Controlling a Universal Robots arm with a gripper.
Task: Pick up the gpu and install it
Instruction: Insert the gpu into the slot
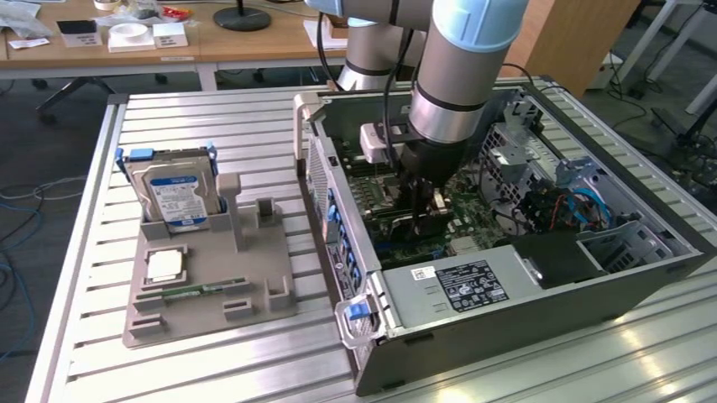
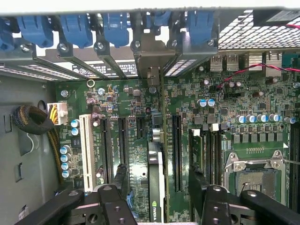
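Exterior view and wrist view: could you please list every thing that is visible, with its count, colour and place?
computer case: one, grey, open, on the slatted table toward the exterior view's right.
motherboard: one, green, inside the case.
gpu: one, green board with black cooler, standing on edge in a motherboard slot, between the fingers.
slot clips: several, blue, along the case's rear wall.
hard drive: one, silver with blue label, upright in the grey holder.
holder: one, grey, on the table at the exterior view's left.
slatted table: one, silver.
gripper: one, black, fingers open either side of the gpu.
arm: one, grey and light blue, reaching down into the case.
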